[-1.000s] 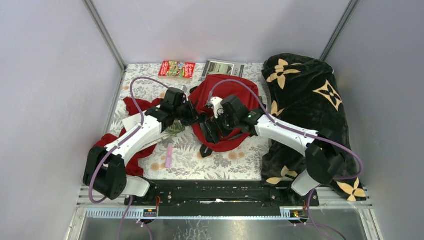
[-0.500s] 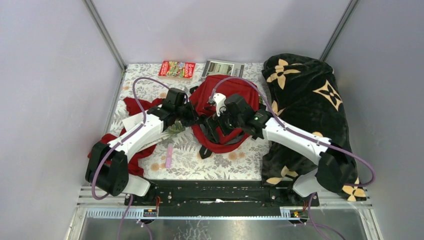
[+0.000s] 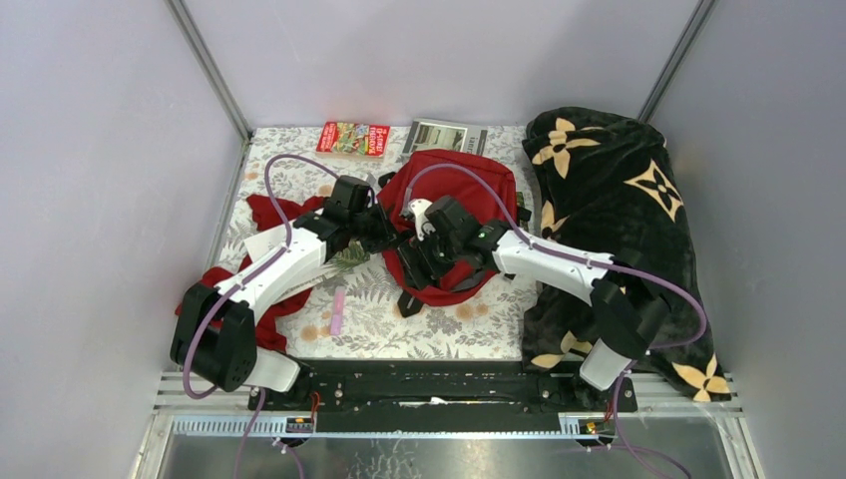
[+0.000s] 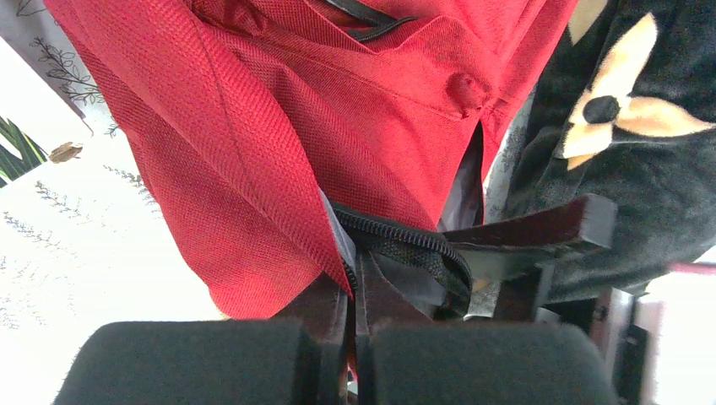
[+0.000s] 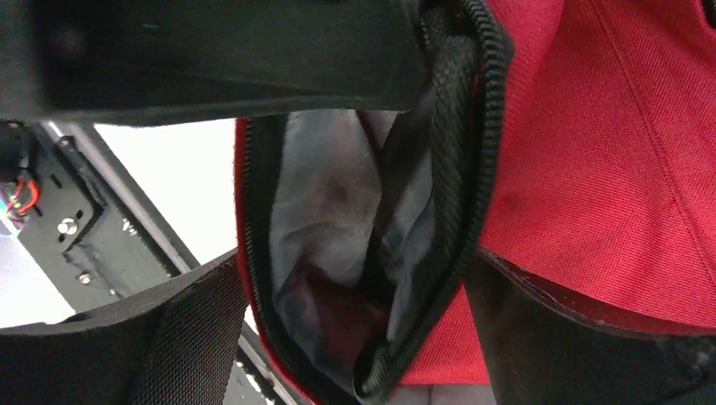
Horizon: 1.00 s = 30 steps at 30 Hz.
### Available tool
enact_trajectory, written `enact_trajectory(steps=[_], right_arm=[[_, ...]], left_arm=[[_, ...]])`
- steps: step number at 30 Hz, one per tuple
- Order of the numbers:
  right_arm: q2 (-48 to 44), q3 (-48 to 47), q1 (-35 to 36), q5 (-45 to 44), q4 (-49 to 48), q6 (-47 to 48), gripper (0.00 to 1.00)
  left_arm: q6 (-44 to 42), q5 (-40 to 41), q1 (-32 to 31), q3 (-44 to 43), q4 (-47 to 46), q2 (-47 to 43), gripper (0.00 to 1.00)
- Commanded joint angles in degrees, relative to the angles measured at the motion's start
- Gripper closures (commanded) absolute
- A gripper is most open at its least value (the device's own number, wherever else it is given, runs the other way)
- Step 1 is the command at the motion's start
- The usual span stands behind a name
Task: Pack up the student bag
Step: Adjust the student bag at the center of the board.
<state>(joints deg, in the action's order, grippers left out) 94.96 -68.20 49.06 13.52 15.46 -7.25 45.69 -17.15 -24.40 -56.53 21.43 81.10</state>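
Top external: student bag [image 3: 459,185] lies mid-bench [image 3: 439,329], just beside the black flowered blanket [image 3: 609,190]. Left jaws clenched on the bag's black zipper edge — fabric pinched between them in the left wrist view. Right jaws spread wide — straddling the open mouth, grey lining [image 5: 329,194] showing.

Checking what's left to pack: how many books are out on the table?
2. A red book lies at the far edge of the table; a grey book lies just right of it, behind the student bag. Others may be hidden under the bag or blanket.
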Motion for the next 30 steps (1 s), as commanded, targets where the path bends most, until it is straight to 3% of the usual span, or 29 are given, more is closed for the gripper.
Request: enact_trajectory(steps=[1,2,3,4,5,7,8,10,11,12,18,24,30], right_arm=[[2.1,-1.5,1.0,-6.2,-1.8,-1.8,0.13],[2.2,-2.3,0.9,-7.5,-1.1,-1.4,0.29],[2.1,-3.3,0.8,-8.8,-0.4,-0.9,0.52],[1.8,-4.5,0.8,-10.4,0.2,-0.5,0.8],[1.4,-5.7,0.8,-12.6,0.9,-0.4,0.98],[0.6,-9.1,0.4,-16.8,3.7,0.4,1.0],[0.3,-10.9,-0.2,-18.2,5.0,0.8,1.0],[-0.2,-14.5,-2.0,-19.8,6.9,1.6,1.0],[-0.3,-16.6,-3.1,-19.9,7.9,1.9,1.0],[-0.2,-18.7,-4.5,-20.1,8.6,2.1,1.0],[1.2,-32.5,-12.5,-16.9,12.1,2.6,1.0],[4.1,-46.9,-16.3,-17.6,14.3,5.7,1.0],[4.9,-47.6,-16.6,-13.8,15.1,6.4,1.0]], left_arm=[[-0.7,-1.0,-0.2,-1.8,-2.9,-1.6,1.0],[-0.7,-1.3,-0.2,-1.8,-3.1,-1.8,1.0],[-0.7,-1.4,-0.2,-1.7,-3.4,-2.1,1.0],[-0.7,-1.5,-0.2,-1.6,-3.6,-2.4,1.0],[-0.9,-1.6,-0.2,-1.6,-3.8,-2.8,1.0],[-1.6,-1.5,-0.1,-1.7,-3.5,-4.0,0.97],[-2.0,-1.0,0.1,-1.9,-3.0,-4.7,0.83],[-2.6,-0.5,1.0,-2.0,-2.5,-7.0,0.3],[-2.7,-0.5,1.5,-1.9,-2.6,-8.3,0.11],[-2.4,-0.7,2.1,-1.5,-2.8,-9.9,0.03],[-0.4,0.5,3.9,1.2,-6.4,-21.0,0.01],[-3.0,0.1,6.1,1.2,-3.9,-23.5,0.01],[-3.9,0.8,8.0,1.4,-2.4,-24.6,0.01]])
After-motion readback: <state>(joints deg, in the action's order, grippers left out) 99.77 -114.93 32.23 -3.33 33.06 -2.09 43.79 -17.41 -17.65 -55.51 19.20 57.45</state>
